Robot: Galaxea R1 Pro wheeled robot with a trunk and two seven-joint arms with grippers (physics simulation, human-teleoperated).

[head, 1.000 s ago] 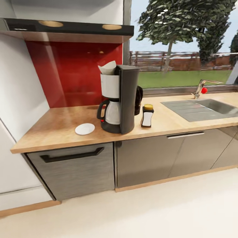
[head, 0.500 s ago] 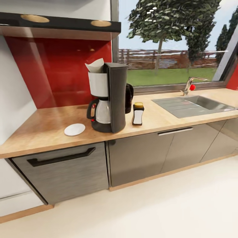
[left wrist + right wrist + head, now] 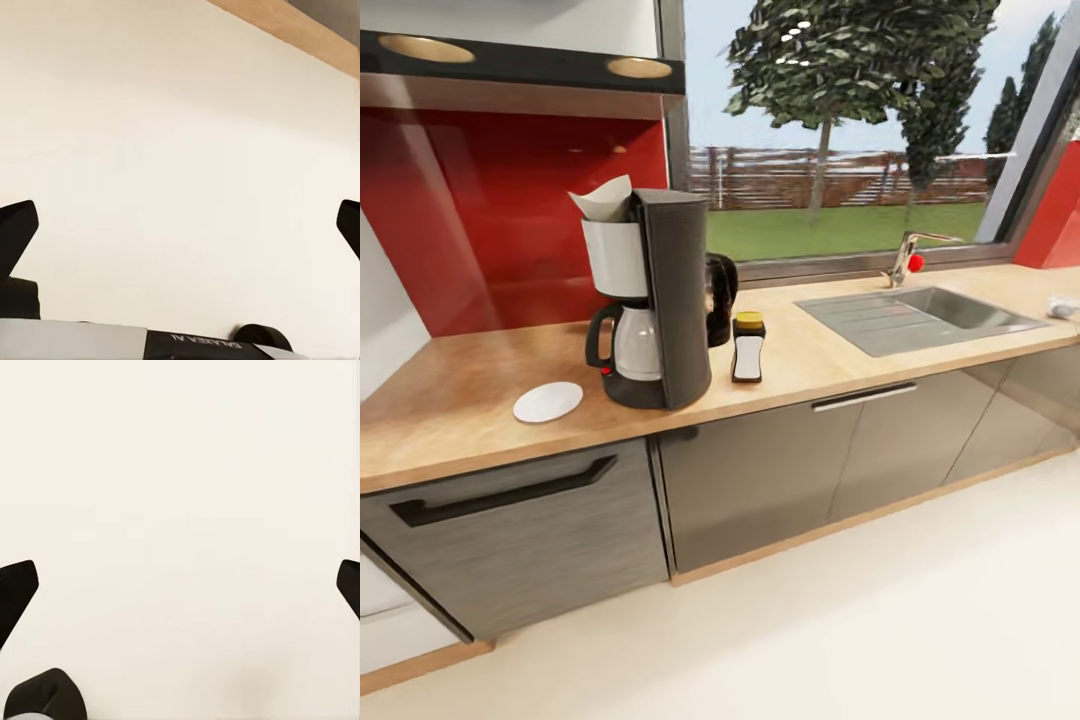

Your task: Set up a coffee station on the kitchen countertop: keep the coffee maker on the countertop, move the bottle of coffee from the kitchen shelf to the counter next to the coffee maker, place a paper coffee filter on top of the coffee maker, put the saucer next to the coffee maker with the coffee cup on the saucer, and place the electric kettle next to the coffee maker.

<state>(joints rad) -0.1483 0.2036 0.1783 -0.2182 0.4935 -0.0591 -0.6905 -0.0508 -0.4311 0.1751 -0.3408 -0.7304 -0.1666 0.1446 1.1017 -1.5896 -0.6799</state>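
On the wooden kitchen surface [image 3: 450,400] the landmark is the tall black drip coffee maker [image 3: 655,300]; to its left, apart from its base, lies the small round white saucer [image 3: 547,401], flat and with nothing on it; the coffee maker's white filter basket holds a white paper coffee filter [image 3: 602,198] whose pointed edge stands above the rim, and the glass carafe [image 3: 630,343] with a black handle sits in the machine's base; behind the coffee maker, partly hidden by it, stands a black electric kettle [image 3: 720,296]; just right of the coffee maker stands the small white coffee bottle with a yellow cap [image 3: 748,347], upright; well to the right of the coffee maker a steel sink [image 3: 925,313] is set into the surface, with a chrome tap [image 3: 905,258] behind it; the left pincer [image 3: 180,225] is spread wide over pale cream floor [image 3: 180,135], holding nothing; the right pincer [image 3: 180,585] is likewise spread wide over that floor, holding nothing; both pincers hang away from the coffee things, none of which lie between their fingertips.
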